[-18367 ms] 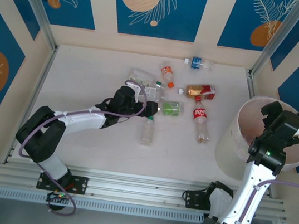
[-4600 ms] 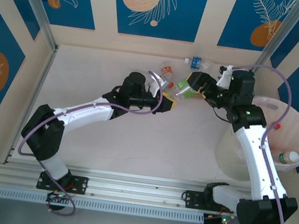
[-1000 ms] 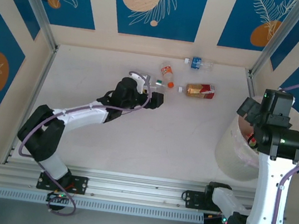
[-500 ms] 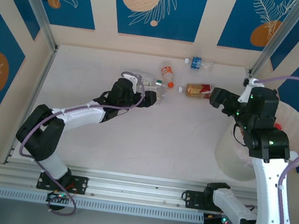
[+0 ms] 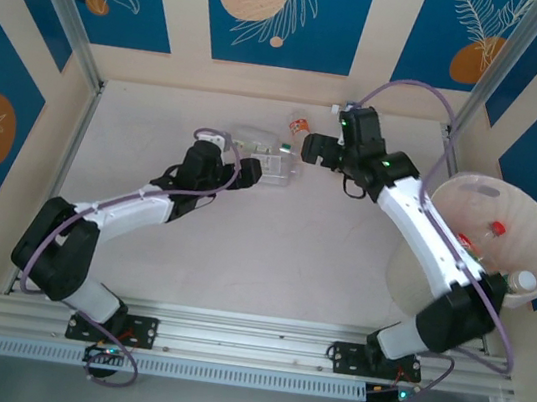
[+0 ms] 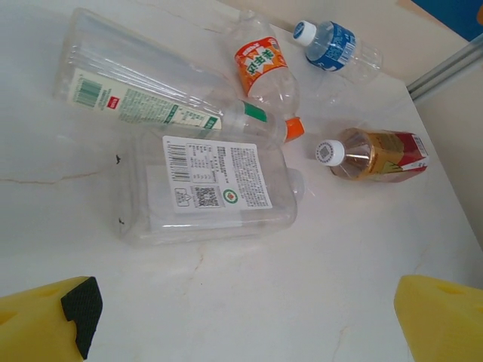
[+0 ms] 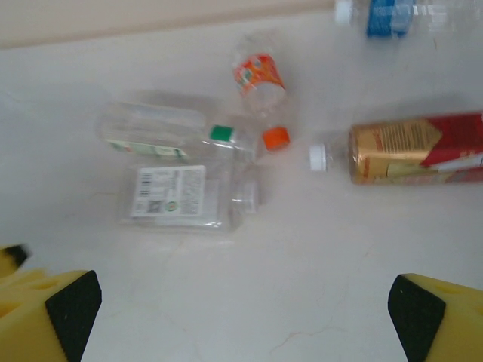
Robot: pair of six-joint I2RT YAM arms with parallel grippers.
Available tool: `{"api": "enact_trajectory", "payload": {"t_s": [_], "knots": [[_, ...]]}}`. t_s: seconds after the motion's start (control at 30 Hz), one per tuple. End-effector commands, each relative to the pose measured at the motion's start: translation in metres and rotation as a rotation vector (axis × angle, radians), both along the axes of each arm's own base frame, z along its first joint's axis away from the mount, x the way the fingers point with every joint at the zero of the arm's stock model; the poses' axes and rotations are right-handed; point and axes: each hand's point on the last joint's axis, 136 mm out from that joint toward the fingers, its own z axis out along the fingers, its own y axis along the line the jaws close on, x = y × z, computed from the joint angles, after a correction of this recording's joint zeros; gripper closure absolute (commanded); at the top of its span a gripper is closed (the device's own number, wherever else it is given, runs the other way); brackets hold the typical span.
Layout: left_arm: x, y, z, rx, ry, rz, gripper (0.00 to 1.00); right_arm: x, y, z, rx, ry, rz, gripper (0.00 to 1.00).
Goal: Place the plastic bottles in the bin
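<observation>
In the past second my right arm has swung away from the bin (image 5: 520, 208) and out across the table (image 5: 279, 263). My right gripper (image 7: 241, 317) now hangs at the back above the remaining plastic bottles, jaws wide and empty. My left gripper (image 6: 241, 328), drawn back a little to the left, is likewise spread wide with nothing between its yellow fingers (image 6: 441, 317). The table is a pale, faintly veined white surface shut in by cream walls carrying blue panels (image 5: 277, 10) with orange discs and white leaf outlines. Aluminium posts (image 5: 60, 3) run up the corners and an aluminium rail (image 5: 228, 337) lines the near edge. Five bottles lie on their sides at the back. A flat clear bottle (image 6: 207, 188) has a white label showing a barcode, a QR code, a round green mark and print too fine to read. Just beside it is a long clear bottle (image 6: 151, 98) with a green-and-white barcoded label. With them lie an orange-labelled bottle (image 6: 264, 72) with an orange cap, a blue-labelled bottle (image 6: 336, 45) with a white cap, and a gold-and-red-labelled bottle (image 6: 377, 154), also white-capped. None of the brand lettering is legible. The bin stands at the table's right edge with bottles already inside, among them a white-capped bottle (image 5: 517, 283).
</observation>
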Motion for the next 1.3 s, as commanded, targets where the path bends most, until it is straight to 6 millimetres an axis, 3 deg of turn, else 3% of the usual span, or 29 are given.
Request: {"api": "enact_trajectory", "payload": {"t_s": [0.0, 0.07, 0.23, 0.37, 0.47, 0.63, 0.97, 1.13, 1.27], "knots": [[-0.003, 0.016, -0.001, -0.004, 0.017, 0.047, 0.0, 0.034, -0.006, -0.001, 0.089, -0.034, -0.21, 0.01], [-0.006, 0.021, -0.003, -0.005, 0.02, 0.057, 0.0, 0.05, -0.021, -0.019, 0.103, -0.023, -0.397, 0.0], [-0.012, 0.031, -0.007, -0.012, 0.025, 0.076, 0.0, 0.075, -0.049, -0.065, 0.207, 0.041, -0.672, 0.01], [-0.018, 0.044, -0.01, -0.008, 0.025, 0.114, 0.0, 0.079, -0.08, -0.103, 0.258, 0.087, -0.925, 0.01], [-0.021, 0.053, -0.015, -0.011, 0.031, 0.15, 0.0, 0.086, -0.092, -0.124, 0.268, 0.111, -1.036, 0.0], [-0.024, 0.063, -0.017, -0.021, 0.034, 0.183, 0.0, 0.111, -0.097, -0.142, 0.272, 0.167, -1.114, 0.0], [-0.028, 0.079, -0.02, -0.017, 0.037, 0.242, 0.0, 0.122, -0.11, -0.191, 0.308, 0.281, -1.288, 0.02], [-0.029, 0.084, -0.021, -0.016, 0.031, 0.26, 0.0, 0.134, -0.107, -0.217, 0.367, 0.339, -1.243, 0.12], [-0.03, 0.085, -0.02, -0.01, 0.029, 0.256, 0.0, 0.134, -0.105, -0.217, 0.335, 0.333, -1.181, 0.18]]}}
